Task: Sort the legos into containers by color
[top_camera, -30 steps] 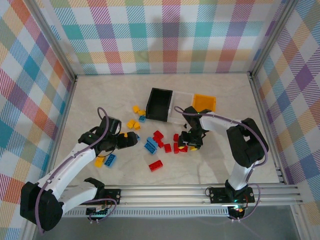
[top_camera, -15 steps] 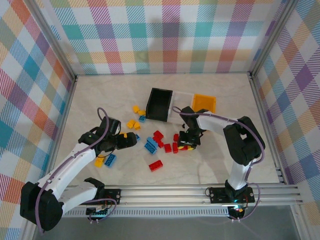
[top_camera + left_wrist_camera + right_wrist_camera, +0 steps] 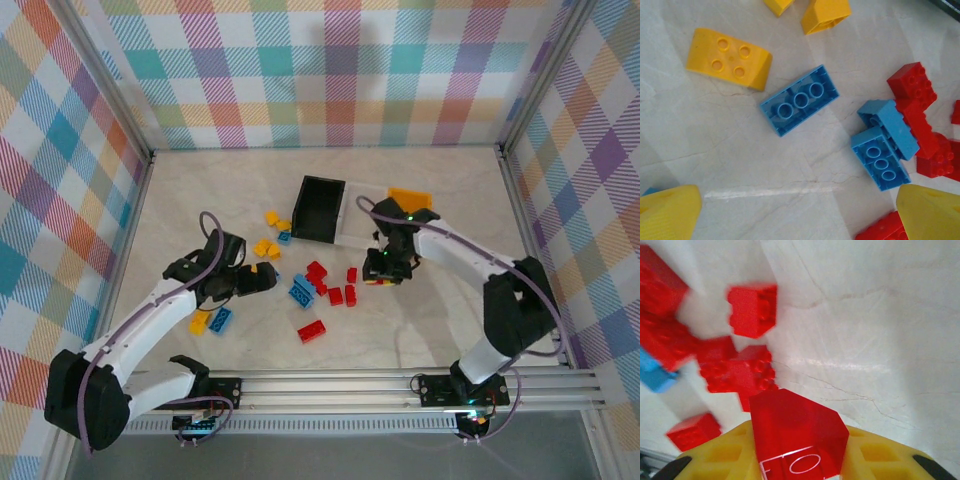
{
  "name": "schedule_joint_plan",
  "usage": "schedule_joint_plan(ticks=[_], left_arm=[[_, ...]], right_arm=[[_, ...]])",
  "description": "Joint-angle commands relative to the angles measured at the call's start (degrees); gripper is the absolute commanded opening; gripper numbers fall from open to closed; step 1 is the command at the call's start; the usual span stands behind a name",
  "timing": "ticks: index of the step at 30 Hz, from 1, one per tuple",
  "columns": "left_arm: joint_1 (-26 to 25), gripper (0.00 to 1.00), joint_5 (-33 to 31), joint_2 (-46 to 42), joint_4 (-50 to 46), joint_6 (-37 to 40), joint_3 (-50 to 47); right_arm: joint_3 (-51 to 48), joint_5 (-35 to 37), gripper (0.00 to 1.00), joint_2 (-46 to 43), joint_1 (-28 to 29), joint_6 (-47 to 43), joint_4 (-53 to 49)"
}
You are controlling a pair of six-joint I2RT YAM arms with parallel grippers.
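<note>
1. A held brick (image 3: 797, 435) is clamped between the jaws of the right gripper (image 3: 385, 275).
2. Left of those jaws, a brick cluster (image 3: 735, 370) is spread on the table (image 3: 865, 315), with a lone brick (image 3: 752, 310) just beyond it.
3. On the far side of those jaws, three bins (image 3: 318, 210) are lined up side by side.
4. Ahead of the left gripper (image 3: 262, 278), between its spread jaws, a single brick (image 3: 800, 100) is laid, and a touching brick pair (image 3: 885, 150) is seen to its right.

Bright even light; right wrist view motion-blurred.
</note>
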Motion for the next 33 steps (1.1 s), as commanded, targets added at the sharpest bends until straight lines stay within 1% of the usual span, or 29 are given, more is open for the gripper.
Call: schedule_joint_plan(ticks=[1, 5, 9, 13, 19, 22, 28, 33], left_arm=[[-0.7, 1.0, 1.9, 1.8, 2.4, 0.0, 3.2], [-0.8, 1.0, 4.1, 5.0, 3.5, 0.7, 5.1], [-0.8, 1.0, 5.4, 7.9, 3.5, 1.6, 7.1], [-0.8, 1.0, 5.2, 8.5, 2.7, 2.5, 8.1], [-0.8, 1.0, 4.7, 7.3, 0.9, 3.1, 7.9], [-0.8, 1.0, 4.4, 6.7, 0.5, 3.0, 7.2], [-0.8, 1.0, 4.0, 6.6, 0.3, 3.5, 6.7], [-0.8, 1.0, 3.4, 7.6, -0.6, 4.8, 7.9]], right_arm=[[5.8, 1.5, 0.33, -3.0, -4.4, -2.7, -5.0], [12.1, 0.8, 0.34, -1.6, -10.5, -4.7, -5.8], [19.2, -0.1, 0.34, 4.8, -16.1, -5.5, -6.2], [25.3, 0.5, 0.34, 12.2, -19.0, -6.4, -6.5], [32.9, 1.8, 0.34, 22.5, -19.8, -7.1, -7.7], [34.9, 1.9, 0.34, 26.3, -19.8, -6.8, -8.0], [35.8, 1.6, 0.35, 30.4, -19.7, -6.2, -7.7], [34.5, 1.3, 0.36, 31.6, -19.6, -5.9, -6.7]])
